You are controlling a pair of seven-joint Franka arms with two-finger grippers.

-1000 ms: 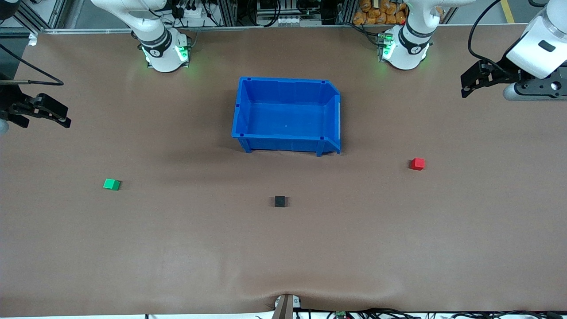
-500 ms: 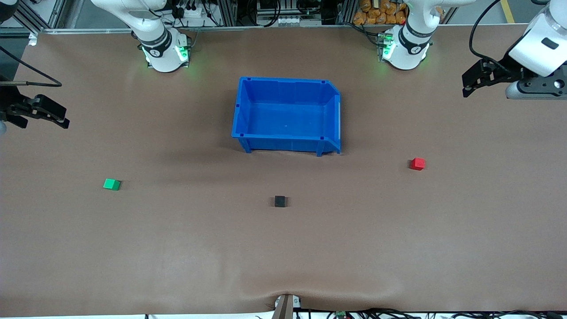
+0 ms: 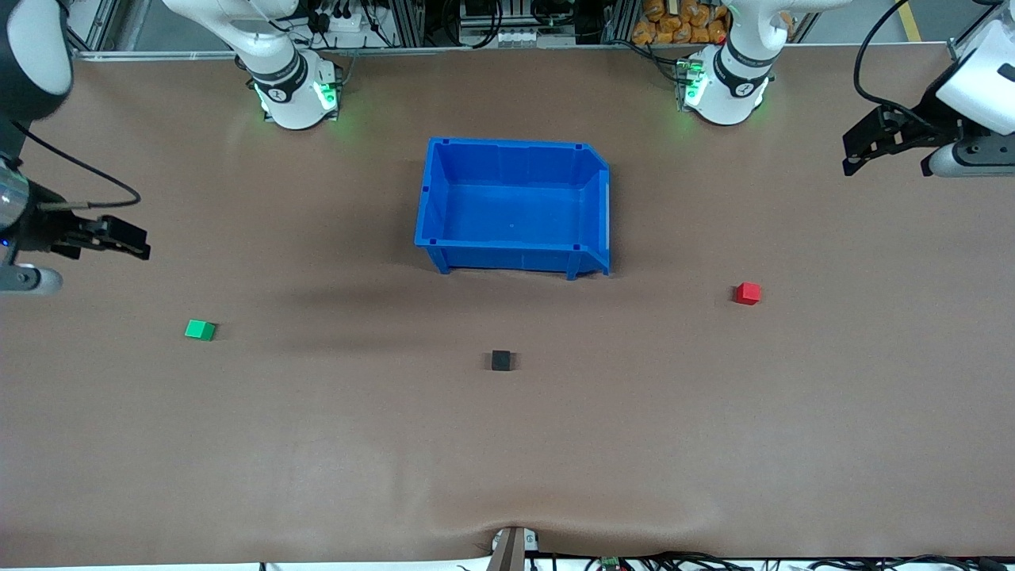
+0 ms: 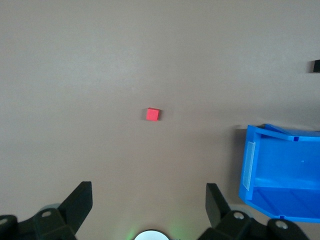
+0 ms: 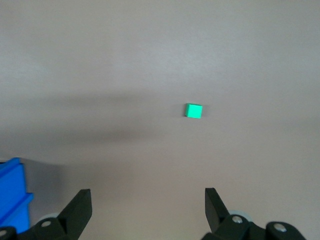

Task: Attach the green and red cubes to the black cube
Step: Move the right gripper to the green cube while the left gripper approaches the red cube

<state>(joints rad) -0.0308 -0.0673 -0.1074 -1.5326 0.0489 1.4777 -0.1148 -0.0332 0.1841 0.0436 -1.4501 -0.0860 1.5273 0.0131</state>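
Observation:
Three tiny cubes lie apart on the brown table. The green cube (image 3: 200, 330) (image 5: 193, 111) is toward the right arm's end, and the red cube (image 3: 747, 293) (image 4: 153, 114) is toward the left arm's end. Between them, nearer the front camera, sits the black cube (image 3: 501, 361) (image 4: 315, 65). My right gripper (image 3: 139, 244) (image 5: 148, 197) hangs open over bare table short of the green cube. My left gripper (image 3: 852, 157) (image 4: 149, 192) hangs open over bare table at its own end, short of the red cube. Neither holds anything.
An empty blue bin (image 3: 434, 198) (image 4: 247, 165) (image 5: 12, 190) stands mid-table, farther from the front camera than the black cube. The arms' white bases (image 3: 293, 95) (image 3: 725, 91) stand at the table's edge farthest from that camera.
The right gripper has moved inward over the table, closer to the green cube. The left gripper has drifted slightly toward its own end of the table. The cubes have not moved.

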